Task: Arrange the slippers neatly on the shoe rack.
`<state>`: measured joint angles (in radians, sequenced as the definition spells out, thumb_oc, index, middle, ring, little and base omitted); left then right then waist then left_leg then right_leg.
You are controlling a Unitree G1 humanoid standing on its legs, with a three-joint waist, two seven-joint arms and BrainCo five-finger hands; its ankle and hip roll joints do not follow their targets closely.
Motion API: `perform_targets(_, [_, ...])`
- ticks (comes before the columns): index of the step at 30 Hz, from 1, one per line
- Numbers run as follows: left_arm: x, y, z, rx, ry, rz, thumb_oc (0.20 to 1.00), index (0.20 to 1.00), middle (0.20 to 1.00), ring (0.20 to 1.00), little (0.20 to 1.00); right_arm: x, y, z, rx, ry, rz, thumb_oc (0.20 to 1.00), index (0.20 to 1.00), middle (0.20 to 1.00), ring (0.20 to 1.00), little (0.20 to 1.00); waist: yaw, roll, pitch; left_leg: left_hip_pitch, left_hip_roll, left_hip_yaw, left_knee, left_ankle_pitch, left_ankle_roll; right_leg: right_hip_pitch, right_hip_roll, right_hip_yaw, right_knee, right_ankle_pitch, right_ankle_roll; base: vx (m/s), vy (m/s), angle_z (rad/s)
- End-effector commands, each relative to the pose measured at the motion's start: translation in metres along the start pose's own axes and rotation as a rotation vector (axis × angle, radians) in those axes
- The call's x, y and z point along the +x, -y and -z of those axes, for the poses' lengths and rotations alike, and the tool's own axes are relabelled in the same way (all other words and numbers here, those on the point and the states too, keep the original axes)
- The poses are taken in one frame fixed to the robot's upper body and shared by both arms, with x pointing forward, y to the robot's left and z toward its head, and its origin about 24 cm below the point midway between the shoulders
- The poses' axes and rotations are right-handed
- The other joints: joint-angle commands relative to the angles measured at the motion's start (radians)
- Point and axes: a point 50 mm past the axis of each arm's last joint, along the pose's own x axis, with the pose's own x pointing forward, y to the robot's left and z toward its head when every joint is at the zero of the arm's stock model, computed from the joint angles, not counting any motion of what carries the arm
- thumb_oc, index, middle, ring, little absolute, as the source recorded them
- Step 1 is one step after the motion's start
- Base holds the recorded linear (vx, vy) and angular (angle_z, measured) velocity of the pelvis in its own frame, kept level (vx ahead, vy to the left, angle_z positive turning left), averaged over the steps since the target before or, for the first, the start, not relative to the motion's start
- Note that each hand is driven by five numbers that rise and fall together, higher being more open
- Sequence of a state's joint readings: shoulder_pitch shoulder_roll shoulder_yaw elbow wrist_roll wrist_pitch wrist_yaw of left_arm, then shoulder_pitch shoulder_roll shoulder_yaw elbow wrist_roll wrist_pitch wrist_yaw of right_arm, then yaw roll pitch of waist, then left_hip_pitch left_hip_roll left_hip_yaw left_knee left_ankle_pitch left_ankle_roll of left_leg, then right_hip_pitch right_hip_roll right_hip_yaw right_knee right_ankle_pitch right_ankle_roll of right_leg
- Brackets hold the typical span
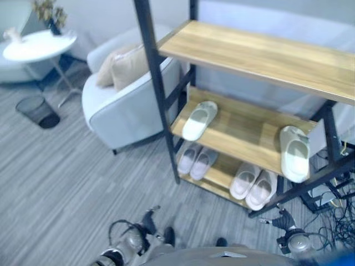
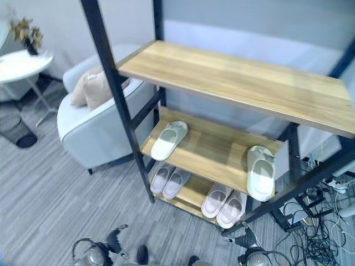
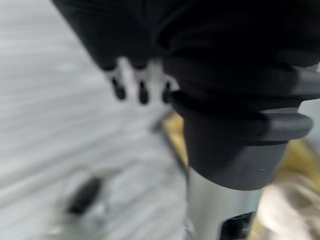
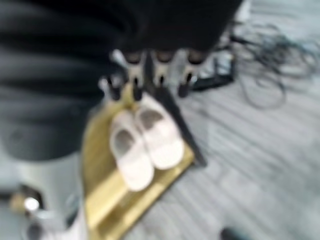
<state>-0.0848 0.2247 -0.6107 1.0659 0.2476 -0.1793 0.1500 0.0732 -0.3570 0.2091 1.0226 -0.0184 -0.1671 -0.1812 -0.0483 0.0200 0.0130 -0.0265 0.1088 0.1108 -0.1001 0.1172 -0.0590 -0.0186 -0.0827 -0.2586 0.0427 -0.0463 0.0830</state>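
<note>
Grey striped carpet [image 1: 66, 183], pale armchair [image 1: 125, 105], white side table [image 1: 36, 44], mesh bin [image 1: 37, 111].

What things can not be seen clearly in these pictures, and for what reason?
- Left hand: the left wrist view is blurred and the dark cover hides most of it.
- Right hand: blurred; the finger posture is unclear.
- Pale pair on the bottom shelf: details blurred.
- Shoe rack: right end cut off by the edge.

Light grey armchair [image 1: 125, 108] with beige cushion [image 1: 125, 65] left of rack; round white side table [image 1: 36, 45] holding dried plant [image 1: 49, 12]; black mesh wastebasket [image 1: 37, 112] on floor nearby.
</note>
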Motion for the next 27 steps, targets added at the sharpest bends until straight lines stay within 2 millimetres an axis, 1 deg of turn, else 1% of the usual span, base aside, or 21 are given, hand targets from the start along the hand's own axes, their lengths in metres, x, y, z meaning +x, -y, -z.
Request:
perform_targets(1, [0.012, -0.016, -0.038, 0.063, 0.139, -0.041, 1.000, 1.000, 1.000, 1.000, 1.000, 0.006, 0.007, -0.019, 0.009, 0.064, 0.003, 1.000, 1.000, 1.000, 1.000, 1.000, 0.013, 0.009, 0.080, 0.047, -0.010, 0.018, 0.017, -0.042, -0.029, 0.008, -0.025, 0.009, -0.002, 0.033, 0.050, 0.02, -0.077, -0.34])
perform_targets(3, [0.013, -0.013, -0.041, 0.070, 0.143, -0.030, 1.000, 1.000, 1.000, 1.000, 1.000, 0.007, 0.003, -0.015, 0.001, 0.042, -0.005, 1.000, 1.000, 1.000, 1.000, 1.000, 0.011, 0.014, 0.078, 0.058, -0.010, 0.026, 0.013, -0.043, -0.028, 0.019, -0.021, 0.015, -0.010, 0.034, 0.051, 0.01, -0.058, -0.39])
perform_targets(4, [0.014, -0.012, -0.043, 0.083, 0.144, -0.024, 1.000, 1.000, 1.000, 1.000, 1.000, 0.007, -0.001, -0.016, -0.006, 0.035, -0.020, 1.000, 1.000, 1.000, 1.000, 1.000, 0.005, 0.025, 0.080, 0.067, -0.007, 0.040, 0.013, -0.048, -0.028, 0.017, -0.018, 0.017, 0.006, 0.031, 0.051, 0.00, -0.070, -0.35])
perform_targets(7, [0.015, -0.012, -0.043, 0.096, 0.139, -0.023, 1.000, 1.000, 1.000, 1.000, 1.000, 0.008, -0.002, -0.019, -0.007, 0.039, -0.020, 1.000, 1.000, 1.000, 1.000, 1.000, 0.003, 0.031, 0.084, 0.074, -0.003, 0.059, 0.013, -0.048, -0.029, 0.010, -0.015, 0.026, 0.019, 0.029, 0.051, -0.02, -0.064, -0.29])
perform_targets(8, [0.015, -0.011, -0.045, 0.104, 0.142, -0.023, 1.000, 1.000, 1.000, 1.000, 1.000, 0.009, -0.002, -0.018, 0.003, 0.027, -0.017, 1.000, 1.000, 1.000, 1.000, 1.000, -0.002, 0.039, 0.088, 0.078, -0.002, 0.076, 0.013, -0.043, -0.031, 0.003, -0.012, 0.043, 0.015, 0.040, 0.053, -0.01, -0.048, -0.34])
perform_targets(9, [0.016, -0.011, -0.048, 0.078, 0.153, -0.025, 1.000, 1.000, 1.000, 1.000, 1.000, 0.009, 0.000, -0.017, 0.015, 0.023, -0.005, 1.000, 1.000, 1.000, 1.000, 1.000, -0.005, 0.039, 0.090, 0.077, -0.008, 0.081, 0.013, -0.054, -0.030, 0.013, -0.013, 0.053, -0.017, 0.043, 0.053, -0.03, -0.075, -0.39])
perform_targets(10, [0.016, -0.013, -0.053, -0.008, 0.171, -0.025, 1.000, 1.000, 1.000, 1.000, 1.000, 0.007, 0.003, -0.013, 0.029, 0.012, 0.006, 1.000, 1.000, 1.000, 1.000, 1.000, -0.009, 0.039, 0.093, 0.074, -0.011, 0.080, 0.013, -0.057, -0.030, 0.019, -0.013, 0.061, -0.046, 0.048, 0.051, -0.03, -0.064, -0.36])
perform_targets(11, [0.016, -0.015, -0.056, -0.058, 0.180, -0.031, 1.000, 1.000, 1.000, 1.000, 1.000, 0.006, 0.004, -0.006, 0.039, -0.012, 0.013, 1.000, 1.000, 1.000, 1.000, 1.000, -0.011, 0.042, 0.093, 0.073, -0.011, 0.080, 0.013, -0.056, -0.031, 0.029, -0.013, 0.059, -0.073, 0.056, 0.052, 0.01, -0.071, -0.33])
perform_targets(12, [0.015, -0.015, -0.060, -0.116, 0.206, -0.037, 1.000, 1.000, 1.000, 1.000, 1.000, 0.001, 0.006, 0.011, 0.043, -0.076, 0.026, 1.000, 1.000, 1.000, 1.000, 1.000, -0.013, 0.047, 0.084, 0.078, -0.011, 0.082, 0.013, -0.065, -0.034, 0.057, -0.012, 0.053, -0.126, 0.068, 0.055, 0.05, -0.051, -0.15])
perform_targets(14, [0.012, -0.021, -0.071, -0.135, 0.274, -0.055, 1.000, 1.000, 1.000, 1.000, 1.000, -0.003, 0.009, 0.024, 0.045, -0.121, 0.034, 1.000, 1.000, 1.000, 1.000, 1.000, -0.013, 0.055, 0.077, 0.087, -0.010, 0.084, 0.013, -0.072, -0.035, 0.071, -0.012, 0.051, -0.130, 0.060, 0.059, 0.08, -0.028, -0.06])
perform_targets(16, [0.007, -0.039, -0.090, -0.122, 0.391, -0.092, 1.000, 1.000, 1.000, 1.000, 1.000, -0.007, 0.012, 0.035, 0.056, -0.154, 0.047, 1.000, 1.000, 1.000, 1.000, 1.000, -0.013, 0.056, 0.072, 0.095, -0.011, 0.080, 0.013, -0.074, -0.036, 0.084, -0.012, 0.049, -0.130, 0.059, 0.059, 0.05, -0.017, 0.01])
perform_targets(17, [0.006, -0.039, -0.090, -0.122, 0.390, -0.091, 1.000, 1.000, 1.000, 1.000, 1.000, -0.007, 0.011, 0.035, 0.057, -0.154, 0.046, 1.000, 1.000, 1.000, 1.000, 1.000, -0.013, 0.055, 0.072, 0.095, -0.011, 0.079, 0.013, -0.074, -0.036, 0.084, -0.012, 0.048, -0.130, 0.059, 0.059, 0.00, 0.000, 0.00])
perform_targets(20, [-0.009, -0.079, -0.126, -0.060, 0.597, -0.175, 1.000, 1.000, 1.000, 1.000, 1.000, -0.012, 0.014, 0.045, 0.086, -0.184, 0.063, 1.000, 1.000, 1.000, 1.000, 1.000, -0.015, 0.058, 0.073, 0.093, -0.015, 0.064, 0.013, -0.076, -0.037, 0.092, -0.014, 0.035, -0.130, 0.059, 0.060, 0.00, -0.002, 0.03])
perform_targets(21, [-0.028, -0.105, -0.146, -0.013, 0.730, -0.228, 1.000, 1.000, 1.000, 1.000, 1.000, -0.016, 0.014, 0.050, 0.089, -0.191, 0.053, 1.000, 1.000, 1.000, 1.000, 1.000, -0.013, 0.059, 0.074, 0.091, -0.018, 0.056, 0.013, -0.078, -0.037, 0.095, -0.015, 0.028, -0.130, 0.058, 0.062, -0.01, 0.006, 0.21])
perform_targets(22, [-0.046, -0.126, -0.163, 0.041, 0.836, -0.284, 1.000, 1.000, 1.000, 1.000, 1.000, -0.018, 0.011, 0.055, 0.086, -0.203, 0.037, 1.000, 1.000, 1.000, 1.000, 1.000, -0.010, 0.061, 0.071, 0.089, -0.021, 0.049, 0.013, -0.081, -0.038, 0.097, -0.017, 0.022, -0.130, 0.057, 0.064, 0.00, 0.006, 0.23])
perform_targets(23, [-0.047, -0.126, -0.162, 0.042, 0.835, -0.284, 1.000, 1.000, 1.000, 1.000, 1.000, -0.018, 0.011, 0.055, 0.086, -0.203, 0.036, 1.000, 1.000, 1.000, 1.000, 1.000, -0.010, 0.060, 0.072, 0.089, -0.021, 0.049, 0.013, -0.081, -0.038, 0.097, -0.017, 0.022, -0.130, 0.057, 0.064, 0.01, 0.001, 0.19])
perform_targets(24, [-0.070, -0.151, -0.181, 0.093, 0.952, -0.368, 1.000, 1.000, 1.000, 1.000, 1.000, -0.022, 0.001, 0.059, 0.067, -0.218, -0.006, 1.000, 1.000, 1.000, 1.000, 1.000, -0.008, 0.059, 0.069, 0.086, -0.024, 0.047, 0.013, -0.084, -0.039, 0.102, -0.021, 0.016, -0.130, 0.057, 0.067, 0.01, -0.004, 0.06])
perform_targets(25, [-0.070, -0.152, -0.181, 0.093, 0.952, -0.368, 1.000, 1.000, 1.000, 1.000, 1.000, -0.022, 0.001, 0.059, 0.067, -0.218, -0.006, 1.000, 1.000, 1.000, 1.000, 1.000, -0.008, 0.058, 0.069, 0.085, -0.024, 0.047, 0.013, -0.084, -0.039, 0.102, -0.022, 0.016, -0.130, 0.057, 0.067, 0.01, -0.005, 0.04])
perform_targets(27, [-0.081, -0.163, -0.191, 0.105, 1.008, -0.411, 1.000, 1.000, 1.000, 1.000, 1.000, -0.024, -0.005, 0.063, 0.060, -0.235, -0.038, 1.000, 1.000, 1.000, 1.000, 1.000, -0.011, 0.058, 0.066, 0.084, -0.027, 0.045, 0.013, -0.086, -0.038, 0.102, -0.025, 0.017, -0.130, 0.059, 0.069, 0.01, 0.000, 0.02])
